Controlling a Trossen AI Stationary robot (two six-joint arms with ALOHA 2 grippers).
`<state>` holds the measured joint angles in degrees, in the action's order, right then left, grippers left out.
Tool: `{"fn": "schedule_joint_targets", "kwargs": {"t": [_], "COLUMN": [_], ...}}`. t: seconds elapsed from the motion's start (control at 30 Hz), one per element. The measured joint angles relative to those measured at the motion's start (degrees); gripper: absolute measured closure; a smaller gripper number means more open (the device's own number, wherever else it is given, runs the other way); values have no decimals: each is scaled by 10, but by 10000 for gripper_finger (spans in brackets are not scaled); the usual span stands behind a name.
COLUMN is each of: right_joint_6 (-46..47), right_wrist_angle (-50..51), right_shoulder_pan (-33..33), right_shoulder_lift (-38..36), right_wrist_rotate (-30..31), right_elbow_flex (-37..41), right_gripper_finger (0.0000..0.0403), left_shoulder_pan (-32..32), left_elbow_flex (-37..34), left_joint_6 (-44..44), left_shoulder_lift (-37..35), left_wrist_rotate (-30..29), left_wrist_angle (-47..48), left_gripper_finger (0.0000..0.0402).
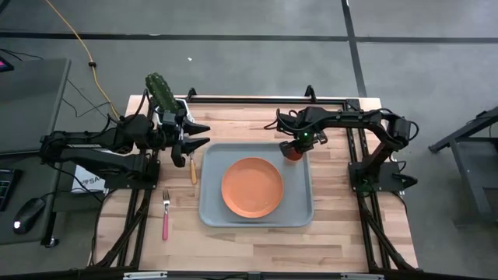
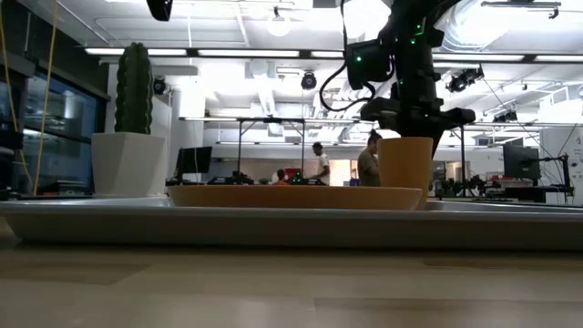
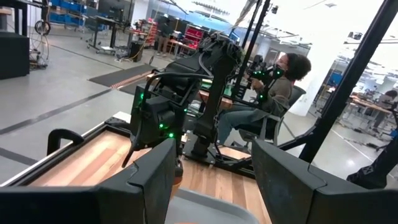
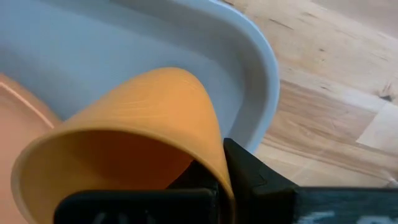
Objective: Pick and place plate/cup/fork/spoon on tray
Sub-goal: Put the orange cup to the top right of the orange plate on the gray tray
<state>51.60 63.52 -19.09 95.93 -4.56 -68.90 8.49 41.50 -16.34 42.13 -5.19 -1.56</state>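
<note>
The orange plate [image 1: 251,187] lies in the middle of the pale blue-grey tray [image 1: 207,204]. My right gripper [image 1: 299,142] is shut on the orange cup [image 1: 292,152] over the tray's far right corner. In the low view the cup [image 2: 405,162] stands upright behind the plate [image 2: 291,197]. My left gripper [image 1: 207,134] is open and empty at the tray's far left corner, above the spoon [image 1: 193,169], which lies flat on the table left of the tray. The pink-handled fork [image 1: 166,215] lies flat farther left and nearer. My right gripper holds the cup by its rim [image 4: 214,155], one finger inside the cup and one finger [image 4: 252,177] outside. The fingers come from above, pointing down. The cup is upright over the tray's corner [image 4: 261,68]. The plate hides its base, so I cannot tell whether it stands on the tray.
A white pot with a green cactus [image 1: 162,93] stands at the table's far left, just behind my left arm. A person [image 3: 273,93] sits beyond the table's right side. Bare wood shows along the near edge [image 1: 257,245].
</note>
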Motion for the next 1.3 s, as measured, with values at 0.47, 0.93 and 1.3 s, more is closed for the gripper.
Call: {"fn": "schedule_joint_targets", "kwargs": {"t": [0.47,0.93,1.3], "right_joint_6": [10,11,-43], "right_wrist_angle": [0,1,6], "right_shoulder_pan": [0,0,-1], "right_shoulder_lift": [0,0,0], "right_wrist_rotate": [3,13,14], "right_elbow_flex": [0,0,0], "right_gripper_finger": [377,306,257], "left_shoulder_pan": [0,0,0], "left_elbow_flex": [0,0,0], "left_joint_6": [0,-1,-2], "left_shoulder_lift": [0,0,0], "left_wrist_rotate": [0,0,1], "left_wrist_angle": [0,0,0], "left_gripper_finger": [202,202,202]}}
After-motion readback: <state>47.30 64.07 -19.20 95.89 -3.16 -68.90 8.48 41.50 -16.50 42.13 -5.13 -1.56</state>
